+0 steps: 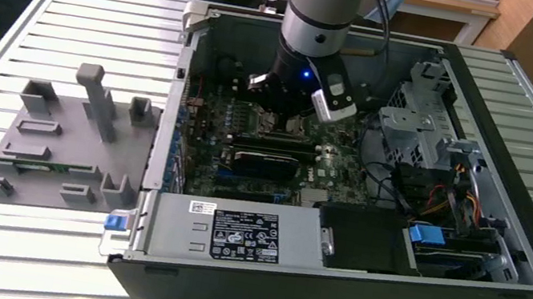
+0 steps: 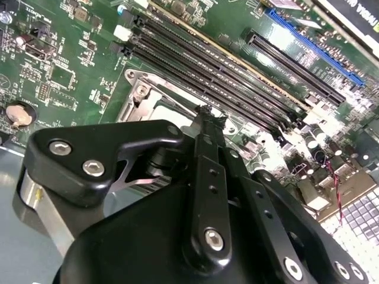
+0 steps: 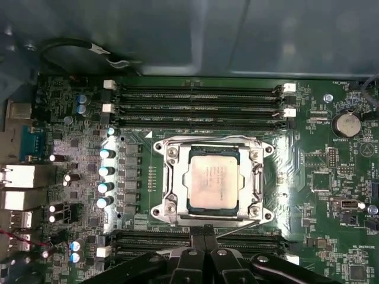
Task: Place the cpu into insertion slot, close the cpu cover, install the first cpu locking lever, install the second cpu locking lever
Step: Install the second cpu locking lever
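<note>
Sitting open on slatted table (image 1: 72,11): cpu (image 3: 214,184) seated in insertion slot (image 3: 167,177), cpu cover (image 3: 259,177) apparently lying closed; tool (image 3: 204,232), fingers together, hovering beside; levers' state unclear.

The small square cpu (image 3: 214,185) has a brushed, silvery-grey metal face with a dull sheen. The thin cpu cover (image 3: 167,177) framing it is bright bare metal. The black pincer (image 2: 208,127) looks like smooth, semi-gloss metal. The green circuit board (image 3: 320,171) shines glossily.
</note>
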Tool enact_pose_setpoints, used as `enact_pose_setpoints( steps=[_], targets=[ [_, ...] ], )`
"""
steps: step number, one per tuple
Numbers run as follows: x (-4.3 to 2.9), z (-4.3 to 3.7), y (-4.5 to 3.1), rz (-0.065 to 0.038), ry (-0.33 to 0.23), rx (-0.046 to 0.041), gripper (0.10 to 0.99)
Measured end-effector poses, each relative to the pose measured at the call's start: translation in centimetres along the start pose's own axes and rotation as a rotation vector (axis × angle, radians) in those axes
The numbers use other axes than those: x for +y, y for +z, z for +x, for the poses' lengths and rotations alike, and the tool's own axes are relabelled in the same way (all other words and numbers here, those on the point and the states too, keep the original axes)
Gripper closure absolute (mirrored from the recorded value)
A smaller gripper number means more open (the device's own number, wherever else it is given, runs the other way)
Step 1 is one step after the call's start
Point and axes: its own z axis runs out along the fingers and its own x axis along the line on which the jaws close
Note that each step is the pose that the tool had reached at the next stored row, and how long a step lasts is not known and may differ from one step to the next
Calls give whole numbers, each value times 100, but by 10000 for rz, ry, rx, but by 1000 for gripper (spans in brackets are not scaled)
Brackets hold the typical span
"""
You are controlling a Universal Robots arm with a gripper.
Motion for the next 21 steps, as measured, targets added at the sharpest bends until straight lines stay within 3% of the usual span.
enact_pose_setpoints(
  steps=[5, 14, 21],
  targets=[
    [-26, 83, 12, -321, -9, 0, 980],
    [-34, 115, 73, -386, 18, -2, 980],
    [-76, 124, 70, -644, 18, -4, 980]
  ],
)
